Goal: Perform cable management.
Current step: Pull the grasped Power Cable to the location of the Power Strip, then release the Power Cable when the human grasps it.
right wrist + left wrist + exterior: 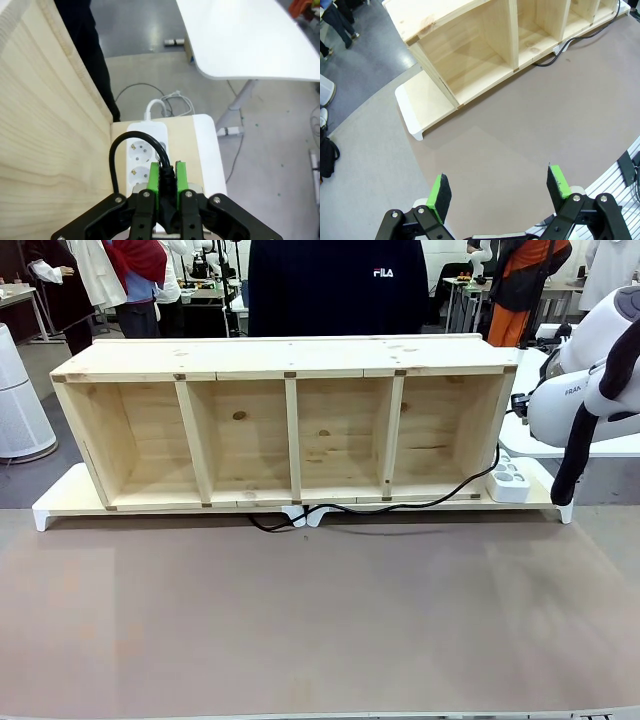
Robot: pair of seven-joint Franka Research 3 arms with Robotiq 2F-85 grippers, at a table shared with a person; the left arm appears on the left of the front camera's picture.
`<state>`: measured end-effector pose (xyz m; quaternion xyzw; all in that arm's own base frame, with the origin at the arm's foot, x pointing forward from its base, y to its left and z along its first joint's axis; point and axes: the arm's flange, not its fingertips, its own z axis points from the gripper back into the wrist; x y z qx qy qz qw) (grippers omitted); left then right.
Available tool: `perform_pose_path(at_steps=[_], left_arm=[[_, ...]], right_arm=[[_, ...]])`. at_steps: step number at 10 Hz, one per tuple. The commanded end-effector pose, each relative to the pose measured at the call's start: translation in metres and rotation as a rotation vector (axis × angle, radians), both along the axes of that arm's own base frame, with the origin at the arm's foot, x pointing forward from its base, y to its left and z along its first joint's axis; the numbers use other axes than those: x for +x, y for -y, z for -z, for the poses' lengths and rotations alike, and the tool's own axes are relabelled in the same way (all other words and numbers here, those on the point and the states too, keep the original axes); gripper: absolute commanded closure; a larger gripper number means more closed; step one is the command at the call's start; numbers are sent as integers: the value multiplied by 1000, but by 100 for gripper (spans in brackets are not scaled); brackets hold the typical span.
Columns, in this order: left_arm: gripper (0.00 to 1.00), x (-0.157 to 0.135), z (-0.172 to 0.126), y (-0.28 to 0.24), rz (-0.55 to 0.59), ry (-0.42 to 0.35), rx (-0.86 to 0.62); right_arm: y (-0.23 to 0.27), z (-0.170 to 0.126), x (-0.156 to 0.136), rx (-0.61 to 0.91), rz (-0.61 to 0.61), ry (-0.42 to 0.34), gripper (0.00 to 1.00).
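Note:
The black cable (400, 506) runs along the front foot of the wooden shelf (285, 420) and up its right end past the white power strip (510, 483) to my right gripper. In the right wrist view my right gripper (167, 172) is shut on the cable (116, 150), which loops up from the jaws over the power strip (142, 150). My left gripper (499, 187) hangs open and empty above the brown mat (530, 120), well back from the shelf (470, 45) and the cable (580, 37).
The shelf lies on a white-legged board (60, 502). A person in a dark sweatshirt (335, 285) stands behind it. The shelf's side wall (45, 125) is close beside my right gripper, with a white table (250, 40) beyond. The mat (320, 610) spreads in front.

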<state>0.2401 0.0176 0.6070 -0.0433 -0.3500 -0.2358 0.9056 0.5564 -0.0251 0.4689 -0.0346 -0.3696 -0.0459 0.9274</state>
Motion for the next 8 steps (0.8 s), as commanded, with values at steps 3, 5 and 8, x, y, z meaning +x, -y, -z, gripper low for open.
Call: perform_pose_path(at_steps=[3,5,8], left_arm=[[0,0,0,-1,3,0,-6],[0,0,0,-1,3,0,-6],[0,0,0,-1,3,0,-6]], right_arm=[[-5,-2,-4,9,-19,5,84],[-5,-2,-4,9,-19,5,84],[-5,-2,-4,9,-19,5,84]])
